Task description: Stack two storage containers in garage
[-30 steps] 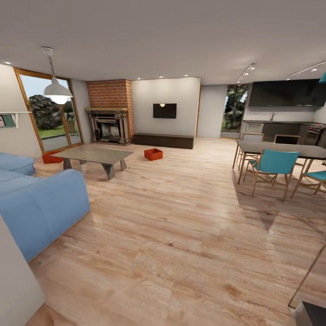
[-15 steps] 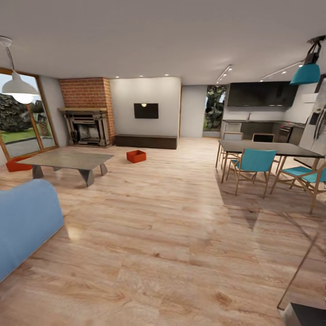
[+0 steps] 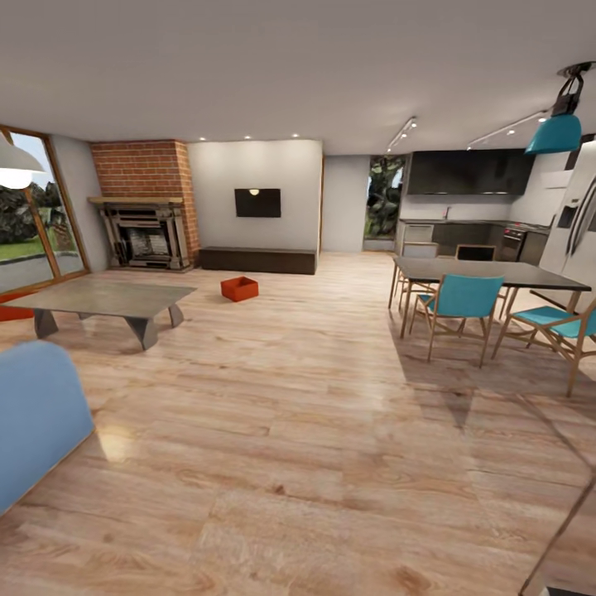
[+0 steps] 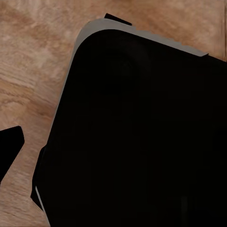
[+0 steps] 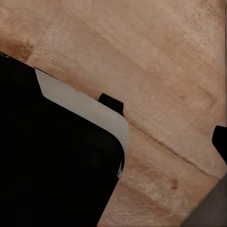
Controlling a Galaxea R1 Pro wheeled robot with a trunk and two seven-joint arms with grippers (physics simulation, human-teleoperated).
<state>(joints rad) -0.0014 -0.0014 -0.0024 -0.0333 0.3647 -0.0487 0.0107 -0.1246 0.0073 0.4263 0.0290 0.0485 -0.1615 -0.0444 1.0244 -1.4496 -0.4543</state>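
Note:
I am in the living room with its light plank floor [image 3: 314,430]. One orange-red storage container [image 3: 239,288] sits on the planks in front of the long dark cabinet [image 3: 257,260], far ahead of me. A sliver of the other storage container [image 3: 12,313] peeks out at the left edge behind the coffee table [image 3: 103,300]. A dark fingertip [image 4: 9,147] of my left gripper shows at the picture's edge beside my black body. A right fingertip [image 5: 220,141] likewise sits at the edge, with bare floor between. The garage is out of view.
A blue sofa [image 3: 33,422] stands close at the left. A brick fireplace [image 3: 145,207] is at the back left. A dining table [image 3: 488,275] with teal chairs [image 3: 459,308] fills the right. Wide plank floor lies between me and the container.
The whole view has swung right and moved forward: sofa, coffee table and window slid left, and the dining area and kitchen came further in. The containers have not moved.

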